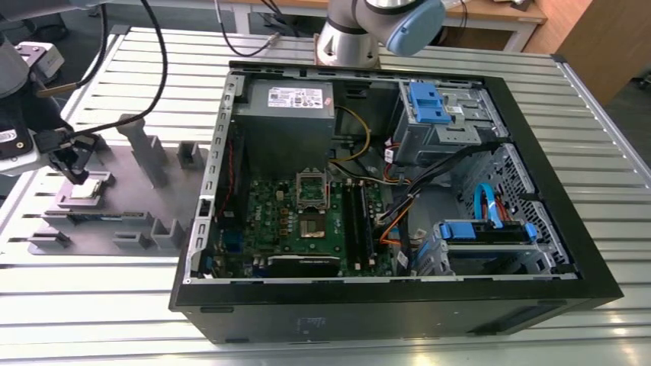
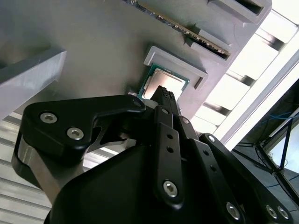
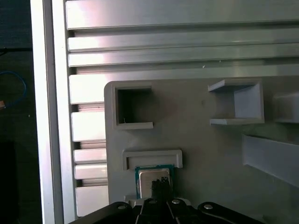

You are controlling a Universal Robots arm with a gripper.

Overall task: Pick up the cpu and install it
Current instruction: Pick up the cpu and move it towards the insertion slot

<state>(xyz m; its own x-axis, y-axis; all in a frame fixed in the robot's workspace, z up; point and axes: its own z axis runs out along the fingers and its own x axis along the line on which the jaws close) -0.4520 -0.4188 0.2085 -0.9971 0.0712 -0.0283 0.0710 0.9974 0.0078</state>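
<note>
The cpu (image 1: 90, 187) is a small silver-topped square lying flat in a shallow pocket of the grey fixture plate (image 1: 133, 210), at the exterior view's left, outside the computer case. My gripper (image 1: 73, 175) hangs just above it, and its thin black fingers are drawn together. In both wrist views the fingertips sit over the chip's near edge, partly covering the cpu (image 2: 156, 83) (image 3: 148, 176). My gripper (image 2: 164, 94) (image 3: 160, 183) holds nothing that I can see. The green motherboard (image 1: 305, 221) lies inside the open case with its silver socket frame (image 1: 311, 188).
The black computer case (image 1: 407, 305) fills the middle and right of the exterior view, with cables, blue drive brackets (image 1: 428, 103) and a power supply (image 1: 290, 99). Upright grey blocks (image 1: 142, 149) stand on the fixture plate near my gripper. The arm's base (image 1: 356, 34) is behind the case.
</note>
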